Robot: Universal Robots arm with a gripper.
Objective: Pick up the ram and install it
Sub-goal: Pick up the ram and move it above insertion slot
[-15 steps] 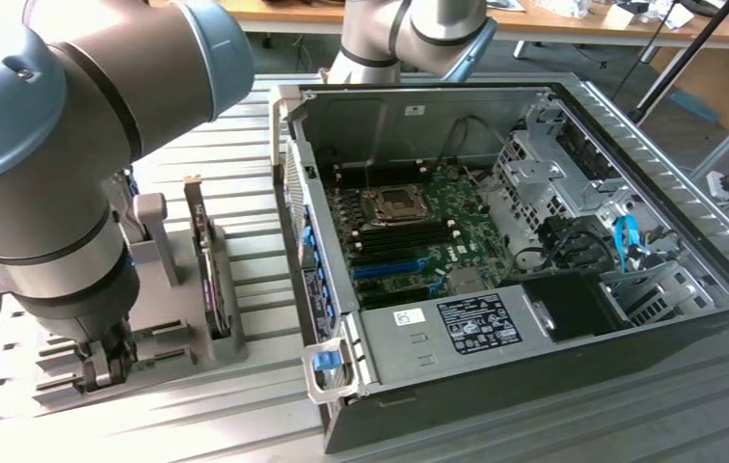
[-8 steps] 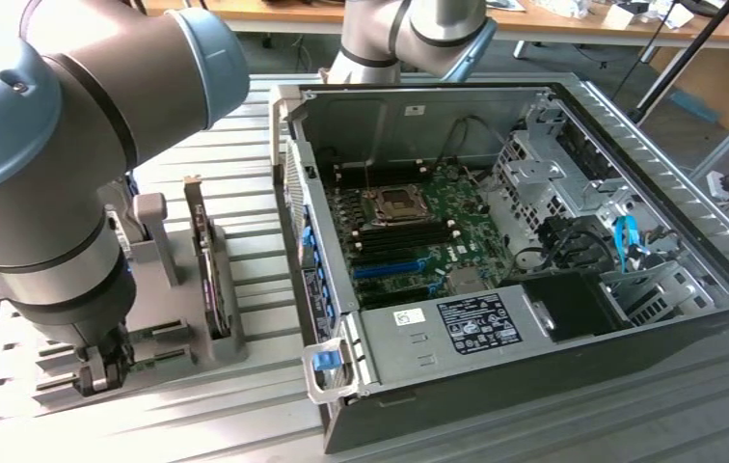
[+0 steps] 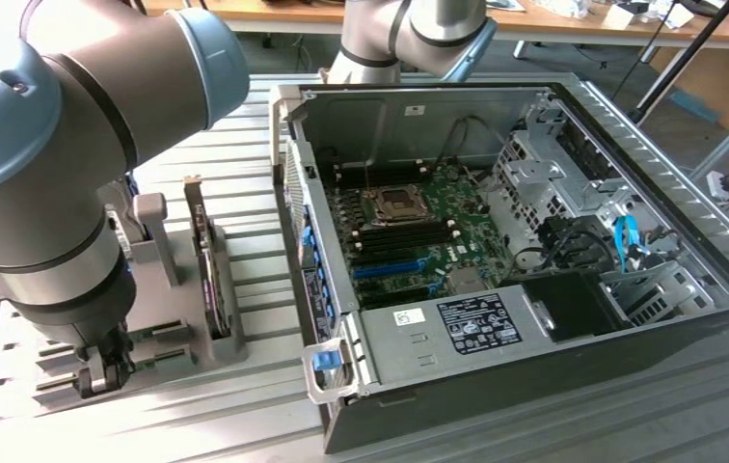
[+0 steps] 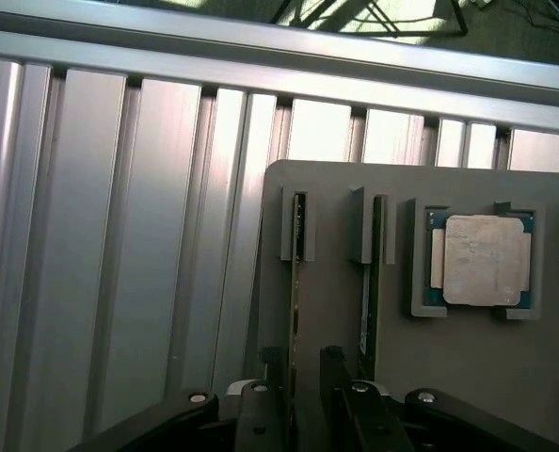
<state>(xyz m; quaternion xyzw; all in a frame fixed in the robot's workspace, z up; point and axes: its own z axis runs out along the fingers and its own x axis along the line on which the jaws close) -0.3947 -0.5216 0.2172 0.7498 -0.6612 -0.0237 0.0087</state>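
Pincer (image 4: pixel 301 377) is apart, fingers (image 4: pixel 334 395) straddling the middle of the ram (image 4: pixel 297 235). Can't tell whether the pads touch the board; no lift visible.

Ram stands on its long edge in a slot of the grey holder (image 4: pixel 336 184), so what shows is the thin top edge. Its long axis runs straight through the pincer gap, parallel to the grooves of the desk (image 4: pixel 119 245), and its far end sits between two slot posts.

Just beside it, a second card (image 4: pixel 375 273) stands on edge in a parallel slot. Past that, a square silver processor chip (image 4: pixel 482 259) lies flat in its own recess.

Wrist view gives the slot detail: ram edge, pincer gap, chip. Sticker and chips on the ram's faces can't be made out from this edge-on angle.

Exterior view adds the layout:
- The arm (image 3: pixel 56 145) is bent low over the holder, covering the middle of the ram slot.
- The taller dark card stands to the exterior view's right of the pincer.
- The open computer case (image 3: pixel 673 183) lies on the desk, on the exterior view's right of the holder and apart from it.
- The motherboard (image 3: pixel 436 227) faces up, with the power supply (image 3: pixel 468 323) at its near end.

Ram is in the holder, outside the case.
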